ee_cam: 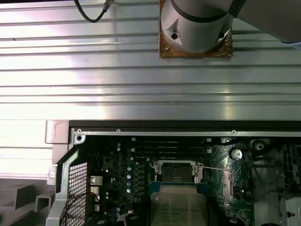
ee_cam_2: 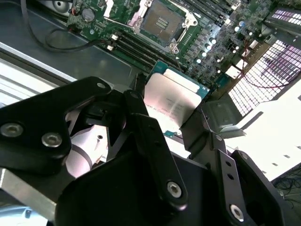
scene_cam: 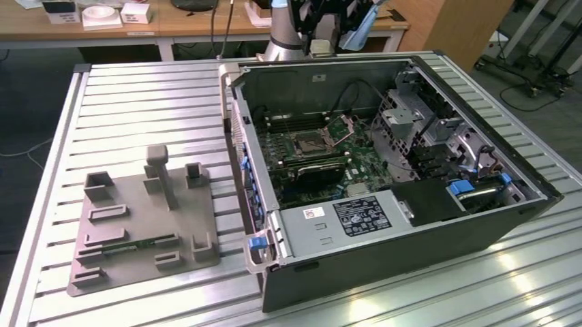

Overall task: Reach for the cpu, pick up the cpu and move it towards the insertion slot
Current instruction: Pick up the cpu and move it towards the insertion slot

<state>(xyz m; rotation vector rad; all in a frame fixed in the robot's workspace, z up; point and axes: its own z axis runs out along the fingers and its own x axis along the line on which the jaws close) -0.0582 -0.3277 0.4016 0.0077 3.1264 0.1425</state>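
Held between the gripper (ee_cam_2: 181, 120) fingers (ee_cam_2: 141, 122): the cpu (ee_cam_2: 171, 101), silver lid facing the camera in the second wrist view, clamped by two opposite edges and carried in the air above the open computer case (scene_cam: 391, 231). Closed on the cpu, then, with the black fingers pressing its sides and nothing else touched. Beyond the cpu in that view, well apart and lower down on the green circuit board (ee_cam_2: 211, 42): the insertion slot (ee_cam_2: 164, 21), square, silvery-framed, dark in the centre, its hinged plate swung open. Same relation in the first wrist view: cpu (ee_cam: 178, 207) just beside the insertion slot (ee_cam: 176, 172) in the picture, partly overlapping its near edge, edges roughly parallel to the frame. Judged from this, pick-up done and the carry toward the slot well along, though not yet seated. In the exterior view, insertion slot (scene_cam: 307, 144) near the middle of the case, on the ribbed metal worktop (scene_cam: 136, 116), with a grey fixture tray (scene_cam: 136, 225) off toward the exterior view's left of the case.
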